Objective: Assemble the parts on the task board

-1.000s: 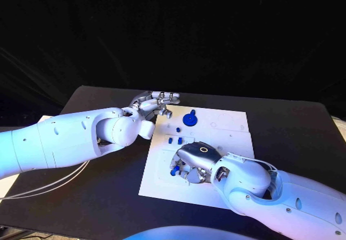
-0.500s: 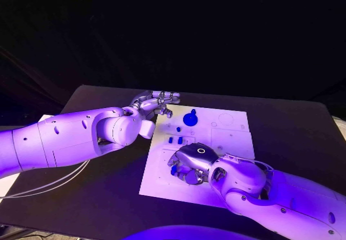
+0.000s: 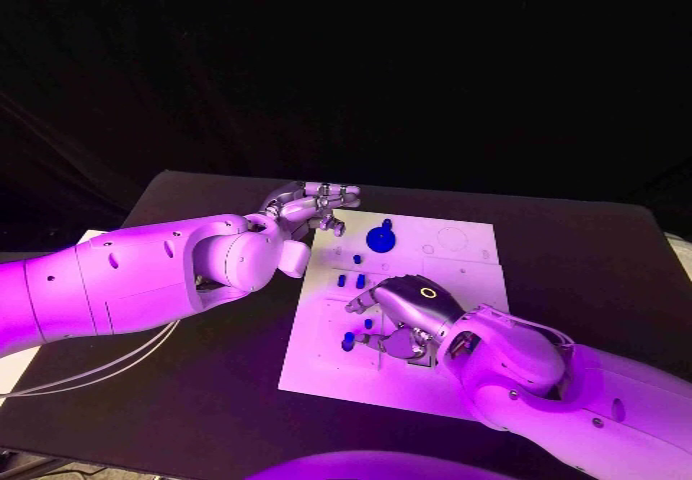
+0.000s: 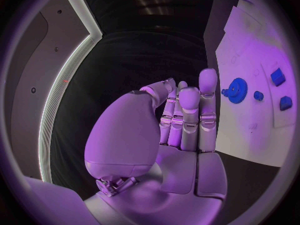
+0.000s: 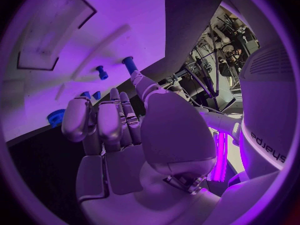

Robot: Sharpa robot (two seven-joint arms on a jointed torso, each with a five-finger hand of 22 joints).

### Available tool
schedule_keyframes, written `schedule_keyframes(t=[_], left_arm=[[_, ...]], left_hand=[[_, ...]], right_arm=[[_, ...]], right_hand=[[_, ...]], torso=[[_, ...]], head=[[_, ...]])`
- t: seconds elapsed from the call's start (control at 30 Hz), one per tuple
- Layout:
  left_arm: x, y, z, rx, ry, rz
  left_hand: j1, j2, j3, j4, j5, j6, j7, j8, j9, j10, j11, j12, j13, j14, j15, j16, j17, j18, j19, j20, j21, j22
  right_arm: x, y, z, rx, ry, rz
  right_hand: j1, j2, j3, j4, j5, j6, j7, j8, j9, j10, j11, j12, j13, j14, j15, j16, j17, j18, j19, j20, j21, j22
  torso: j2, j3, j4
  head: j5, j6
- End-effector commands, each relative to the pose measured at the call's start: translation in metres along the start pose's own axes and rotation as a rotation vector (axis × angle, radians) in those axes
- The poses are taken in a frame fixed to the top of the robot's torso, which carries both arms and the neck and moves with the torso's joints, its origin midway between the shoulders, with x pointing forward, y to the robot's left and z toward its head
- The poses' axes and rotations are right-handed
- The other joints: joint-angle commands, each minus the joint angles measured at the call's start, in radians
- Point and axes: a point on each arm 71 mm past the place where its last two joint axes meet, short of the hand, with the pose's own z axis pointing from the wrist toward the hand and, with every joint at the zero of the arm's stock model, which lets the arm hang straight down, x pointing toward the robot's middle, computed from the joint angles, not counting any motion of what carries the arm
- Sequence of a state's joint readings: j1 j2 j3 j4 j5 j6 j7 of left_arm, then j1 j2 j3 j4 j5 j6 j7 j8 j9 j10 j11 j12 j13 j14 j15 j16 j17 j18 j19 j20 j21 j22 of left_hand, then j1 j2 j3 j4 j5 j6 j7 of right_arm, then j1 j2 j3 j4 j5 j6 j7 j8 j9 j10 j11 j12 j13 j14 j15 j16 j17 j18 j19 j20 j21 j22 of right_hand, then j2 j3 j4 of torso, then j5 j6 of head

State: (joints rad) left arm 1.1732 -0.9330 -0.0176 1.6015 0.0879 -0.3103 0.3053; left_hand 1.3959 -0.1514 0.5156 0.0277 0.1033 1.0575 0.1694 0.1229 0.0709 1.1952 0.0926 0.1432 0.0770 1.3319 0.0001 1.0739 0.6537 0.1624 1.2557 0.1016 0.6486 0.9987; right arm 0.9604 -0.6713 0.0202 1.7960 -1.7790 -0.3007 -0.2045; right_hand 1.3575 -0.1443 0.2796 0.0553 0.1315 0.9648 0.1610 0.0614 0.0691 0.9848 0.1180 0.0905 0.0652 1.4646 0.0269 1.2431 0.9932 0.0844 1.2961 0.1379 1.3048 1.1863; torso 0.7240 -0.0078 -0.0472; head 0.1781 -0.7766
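Note:
The white task board (image 3: 454, 262) lies in the middle of the black table. My right hand (image 3: 408, 318) hovers over its near half with nothing in it. Just to its left stand a blue peg (image 3: 348, 341) and a smaller blue peg (image 3: 368, 324); in the right wrist view the thumb tip sits close beside the blue peg (image 5: 129, 64). A blue gear (image 3: 379, 238) sits near the far left of the board, with small blue pieces (image 3: 358, 259) below it. My left hand (image 3: 309, 207) stays at the board's far left corner, fingers straight and side by side (image 4: 187, 116), holding nothing.
Black table (image 3: 173, 340) surrounds the board on all sides. The left forearm (image 3: 144, 275) lies across the table's left part. Recessed outlines (image 3: 450, 238) mark the board's far right area. The left wrist view shows the gear (image 4: 236, 90) and small pieces (image 4: 277, 77).
My right hand has shifted a little to the right, uncovering the smaller blue peg. The left hand has not moved.

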Motion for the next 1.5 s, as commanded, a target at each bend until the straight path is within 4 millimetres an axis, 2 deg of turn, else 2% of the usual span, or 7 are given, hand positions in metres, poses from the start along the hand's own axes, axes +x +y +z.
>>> schedule_keyframes(t=[0.03,0.3,0.53,0.8,0.9,1.17,1.5], left_arm=[[0.002,-0.001,0.000,0.007,0.015,-0.006],[0.000,-0.001,0.001,0.007,0.016,0.005],[0.001,0.000,0.003,0.006,0.037,0.046],[0.002,0.000,0.004,0.005,0.045,0.058],[0.002,0.001,0.004,0.004,0.046,0.059],[0.003,0.001,0.004,0.005,0.053,0.058],[0.004,0.002,0.004,0.005,0.061,0.055]], left_hand=[[0.001,0.008,-0.003,-0.001,-0.001,-0.007,0.000,0.004,-0.001,-0.008,-0.001,0.005,0.000,-0.006,0.004,0.004,-0.001,0.009,0.000,0.002,-0.007,-0.001],[0.000,0.009,-0.006,-0.002,-0.001,-0.008,0.001,0.005,-0.001,-0.009,0.000,0.007,0.000,-0.007,0.004,0.005,-0.002,0.009,0.000,0.002,-0.010,-0.003],[-0.012,0.011,-0.032,-0.002,-0.003,-0.012,-0.003,0.009,-0.001,0.016,-0.008,0.035,0.011,-0.008,0.001,0.009,-0.004,0.009,0.002,0.002,-0.013,-0.005],[-0.009,0.018,-0.055,-0.011,-0.002,-0.013,-0.011,0.014,-0.001,0.040,-0.019,0.076,0.032,-0.003,-0.007,0.024,0.011,0.009,0.008,-0.005,-0.012,-0.004],[-0.009,0.021,-0.062,-0.013,-0.002,-0.013,-0.013,0.015,-0.002,0.043,-0.022,0.090,0.040,-0.002,-0.009,0.027,0.014,0.008,0.010,-0.007,-0.012,-0.003],[-0.009,0.027,-0.077,-0.017,-0.001,-0.012,-0.017,0.019,-0.002,0.043,-0.028,0.130,0.064,0.001,-0.014,0.037,0.022,0.007,0.014,-0.011,-0.011,-0.002],[-0.008,0.032,-0.088,-0.020,-0.001,-0.012,-0.019,0.022,-0.002,0.032,-0.031,0.169,0.089,0.002,-0.017,0.045,0.028,0.006,0.018,-0.014,-0.012,-0.001]], right_arm=[[-0.019,-0.003,-0.008,-0.039,-0.165,0.124],[-0.049,-0.037,-0.030,0.086,-0.181,0.296],[-0.061,-0.065,-0.052,0.217,-0.189,0.449],[-0.065,-0.080,-0.066,0.287,-0.200,0.485],[-0.065,-0.086,-0.070,0.316,-0.194,0.478],[-0.064,-0.093,-0.081,0.388,-0.149,0.421],[-0.062,-0.093,-0.093,0.431,-0.108,0.356]], right_hand=[[-0.003,0.008,-0.014,0.002,0.009,0.004,0.010,0.003,0.001,0.015,-0.002,0.012,0.001,0.004,0.002,-0.002,-0.001,0.012,-0.005,-0.004,-0.003,0.000],[0.012,0.035,-0.031,0.009,0.035,0.049,0.018,0.013,0.005,0.109,-0.009,0.060,0.006,0.012,-0.003,0.014,0.020,0.008,0.011,-0.007,0.009,0.017],[0.033,0.043,-0.017,0.011,0.056,0.090,-0.015,0.023,0.008,0.296,-0.059,0.141,0.044,0.034,-0.041,0.072,0.101,-0.013,0.077,-0.037,0.075,0.105],[0.034,0.029,-0.029,0.012,0.063,0.100,-0.033,0.024,0.008,0.389,-0.084,0.233,0.133,0.039,-0.065,0.094,0.129,-0.022,0.104,-0.062,0.105,0.144],[0.027,0.028,-0.047,0.018,0.069,0.103,-0.039,0.025,0.008,0.384,-0.090,0.348,0.261,0.040,-0.070,0.102,0.135,-0.029,0.122,-0.071,0.125,0.172],[-0.019,0.045,-0.103,0.065,0.090,0.105,-0.043,0.039,0.021,0.367,-0.091,0.874,0.856,0.051,-0.074,0.157,0.215,-0.044,0.160,-0.069,0.168,0.233],[-0.021,0.055,-0.130,0.083,0.089,0.109,-0.046,0.053,0.039,0.379,-0.091,0.990,1.002,0.052,-0.070,0.169,0.232,-0.046,0.167,-0.069,0.176,0.247]], torso=[[-0.002,-0.0008,-0.0015],[-0.002,0.0005,-0.0030],[-0.004,0.0032,-0.0074],[-0.004,0.0032,-0.0095],[-0.004,0.0031,-0.0090],[-0.004,0.0025,-0.0099],[-0.005,0.0023,-0.0093]], head=[[-0.003,0.003],[-0.013,0.016],[-0.025,0.035],[-0.041,0.053],[-0.045,0.054],[-0.057,0.057],[-0.078,0.053]])
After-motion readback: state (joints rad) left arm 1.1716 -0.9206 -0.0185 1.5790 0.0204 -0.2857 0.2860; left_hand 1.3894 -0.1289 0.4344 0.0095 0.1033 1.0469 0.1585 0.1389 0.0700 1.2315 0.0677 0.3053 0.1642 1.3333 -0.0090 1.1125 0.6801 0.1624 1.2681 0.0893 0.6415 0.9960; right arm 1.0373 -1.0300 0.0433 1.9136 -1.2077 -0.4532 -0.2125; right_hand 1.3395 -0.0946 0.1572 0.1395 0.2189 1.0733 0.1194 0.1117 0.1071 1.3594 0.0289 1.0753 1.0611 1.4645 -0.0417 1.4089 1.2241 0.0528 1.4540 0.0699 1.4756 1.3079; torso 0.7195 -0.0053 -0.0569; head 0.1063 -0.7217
